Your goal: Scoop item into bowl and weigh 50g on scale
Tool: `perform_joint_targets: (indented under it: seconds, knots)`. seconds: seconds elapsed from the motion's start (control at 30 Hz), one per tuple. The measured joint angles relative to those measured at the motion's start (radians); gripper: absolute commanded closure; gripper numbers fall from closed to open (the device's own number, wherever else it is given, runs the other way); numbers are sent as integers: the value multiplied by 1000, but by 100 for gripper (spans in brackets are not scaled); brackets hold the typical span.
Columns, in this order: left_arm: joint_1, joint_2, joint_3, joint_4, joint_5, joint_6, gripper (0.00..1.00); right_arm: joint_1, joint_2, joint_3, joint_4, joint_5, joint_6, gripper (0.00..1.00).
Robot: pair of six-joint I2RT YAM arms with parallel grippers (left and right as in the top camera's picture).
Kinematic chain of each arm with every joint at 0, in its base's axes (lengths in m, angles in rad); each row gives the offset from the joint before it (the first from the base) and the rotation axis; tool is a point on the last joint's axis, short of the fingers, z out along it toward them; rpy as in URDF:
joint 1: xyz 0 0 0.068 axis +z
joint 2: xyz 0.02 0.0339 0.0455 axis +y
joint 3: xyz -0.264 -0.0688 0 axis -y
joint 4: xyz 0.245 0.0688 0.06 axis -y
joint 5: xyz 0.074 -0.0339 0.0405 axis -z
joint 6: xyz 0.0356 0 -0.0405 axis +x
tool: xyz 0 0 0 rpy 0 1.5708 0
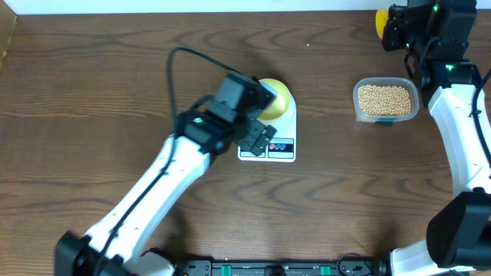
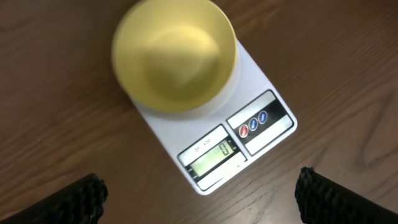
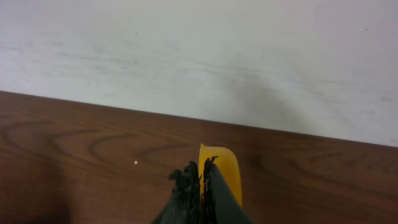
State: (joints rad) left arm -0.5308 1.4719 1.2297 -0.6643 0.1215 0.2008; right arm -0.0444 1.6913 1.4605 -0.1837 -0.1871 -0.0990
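Note:
The pale yellow bowl [image 1: 278, 95] stands on the white scale [image 1: 282, 132] near mid-table. In the left wrist view the bowl [image 2: 174, 53] is empty and the scale [image 2: 264, 74] shows its lit display and round buttons. My left gripper [image 1: 257, 138] hovers over the scale's display end, open and empty, with its fingers [image 2: 199, 199] wide apart. The beige beans [image 1: 385, 98] fill a clear tub at the right. My right gripper [image 1: 395, 29] is at the far right back, shut [image 3: 202, 177] on a bright yellow scoop [image 3: 225, 168], also seen overhead [image 1: 380, 21].
The clear plastic tub [image 1: 357, 108] sits right of the scale. A black cable [image 1: 175, 69] loops over the left arm. A pale wall [image 3: 199, 56] rises behind the table's back edge. One small speck [image 3: 135, 163] lies on the wood.

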Motion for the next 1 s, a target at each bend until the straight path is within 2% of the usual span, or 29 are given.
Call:
perform_joint_targets:
  seconds: [0.27, 0.57, 1.0]
  knots:
    - [135, -130, -56, -9, 143, 98, 2, 0, 0, 0, 13, 0, 0, 99]
    - [137, -143, -57, -10, 212, 122, 2, 0, 0, 0, 13, 0, 0, 99]
    - [137, -134, -57, -10, 217, 122, 2, 0, 0, 0, 12, 0, 0, 99]
